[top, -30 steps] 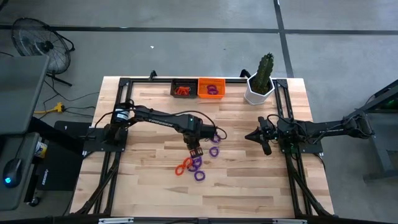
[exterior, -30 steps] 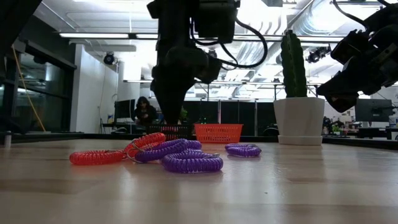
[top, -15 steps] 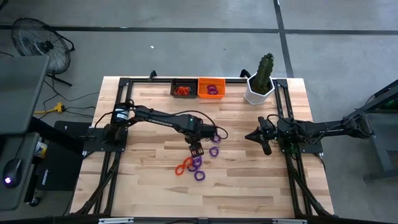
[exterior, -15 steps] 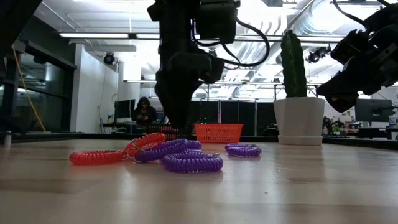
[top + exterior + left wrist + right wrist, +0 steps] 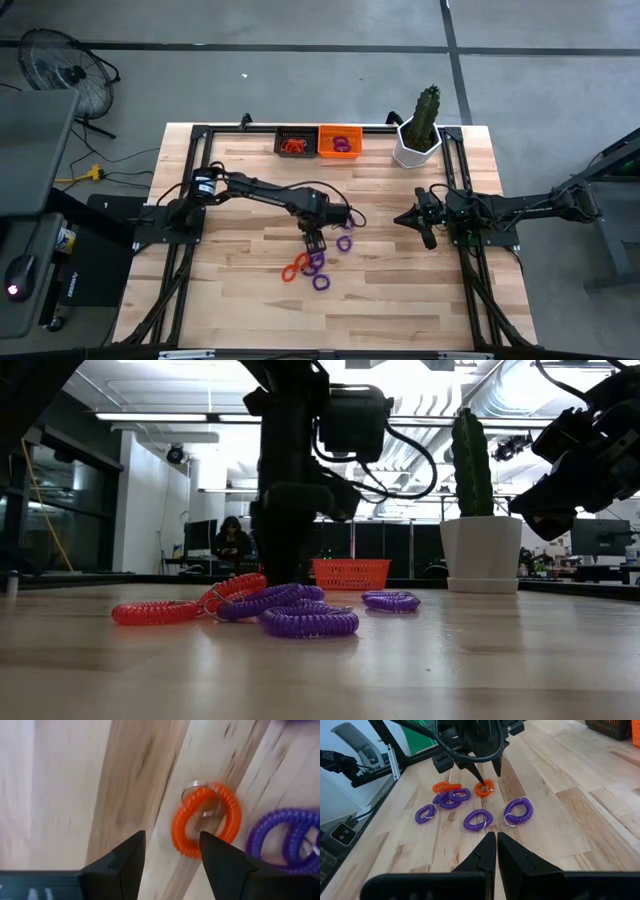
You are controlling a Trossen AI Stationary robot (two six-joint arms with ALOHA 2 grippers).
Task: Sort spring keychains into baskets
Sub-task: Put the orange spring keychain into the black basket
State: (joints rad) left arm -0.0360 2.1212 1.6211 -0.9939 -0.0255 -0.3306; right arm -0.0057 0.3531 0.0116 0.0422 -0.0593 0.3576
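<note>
Several spring keychains lie loose mid-table: two orange ones [image 5: 446, 786] [image 5: 484, 787] and several purple ones [image 5: 478, 819] [image 5: 320, 282]. My left gripper [image 5: 172, 837] is open and points down, low over one orange keychain [image 5: 206, 820]. One finger [image 5: 220, 857] stands over the ring and the other [image 5: 127, 857] over bare wood beside it. My right gripper [image 5: 492, 837] is shut and waits above the table's right side [image 5: 415, 220]. At the far edge, the black basket [image 5: 293, 142] holds orange keychains and the orange basket [image 5: 341, 142] holds purple ones.
A white pot with a cactus [image 5: 418, 140] stands at the far right, beside the orange basket. Black frame rails [image 5: 190, 180] run along the table's left, right and far edges. Bare wood stretches in front of the keychains [image 5: 330, 320]. A person [image 5: 232, 540] sits in the room beyond.
My left gripper has come down toward the table, over the orange keychain, and has stayed open. The keychains have not moved.
</note>
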